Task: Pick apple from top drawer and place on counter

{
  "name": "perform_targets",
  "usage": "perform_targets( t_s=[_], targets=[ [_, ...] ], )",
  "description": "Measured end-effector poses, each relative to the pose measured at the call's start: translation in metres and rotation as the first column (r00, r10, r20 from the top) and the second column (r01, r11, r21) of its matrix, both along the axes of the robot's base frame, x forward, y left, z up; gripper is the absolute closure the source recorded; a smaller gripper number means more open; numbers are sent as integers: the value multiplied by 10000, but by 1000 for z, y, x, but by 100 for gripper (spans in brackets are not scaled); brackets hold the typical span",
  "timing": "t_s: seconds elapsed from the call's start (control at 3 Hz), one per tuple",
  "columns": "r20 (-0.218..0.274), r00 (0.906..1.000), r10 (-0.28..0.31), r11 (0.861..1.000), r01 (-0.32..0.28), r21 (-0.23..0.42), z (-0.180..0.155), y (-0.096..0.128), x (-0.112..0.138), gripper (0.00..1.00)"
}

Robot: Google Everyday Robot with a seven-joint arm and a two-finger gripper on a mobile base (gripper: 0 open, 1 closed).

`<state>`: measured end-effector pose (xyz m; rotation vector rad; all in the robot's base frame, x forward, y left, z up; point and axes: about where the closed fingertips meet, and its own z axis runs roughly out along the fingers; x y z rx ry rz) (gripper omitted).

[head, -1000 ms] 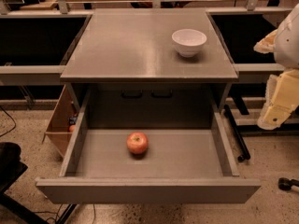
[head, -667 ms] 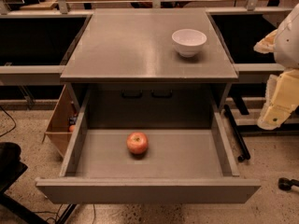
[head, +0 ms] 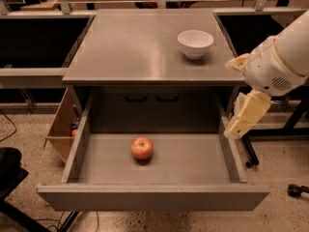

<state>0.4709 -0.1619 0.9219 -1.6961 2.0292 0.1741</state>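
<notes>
The red apple [head: 142, 148] lies on the flat bottom of the open top drawer [head: 193, 161], a little left of its middle. The drawer is pulled fully out under the grey counter [head: 140, 47]. My gripper [head: 240, 125], cream-coloured, hangs from the white arm at the right, just above the drawer's right wall and below the counter's right edge. It is well to the right of the apple and holds nothing that I can see.
A white bowl [head: 195, 43] stands on the counter's right rear part. A grey panel with two dark handles [head: 152, 98] is at the drawer's back. Dark side shelves flank the cabinet. A wooden box [head: 63, 129] sits on the floor at left.
My arm and gripper have moved left, from beside the cabinet to over the drawer's right wall. The apple and bowl have not moved.
</notes>
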Motion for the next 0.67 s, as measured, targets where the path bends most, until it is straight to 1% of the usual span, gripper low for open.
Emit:
perform_targets(
  t_s=[0.33, 0.67],
  targets=[
    [212, 9974, 685, 9765, -714, 2031, -47, 50, 13, 0],
    [674, 9930, 968, 9301, -1144, 3491, -72, 91, 20, 0]
  ],
)
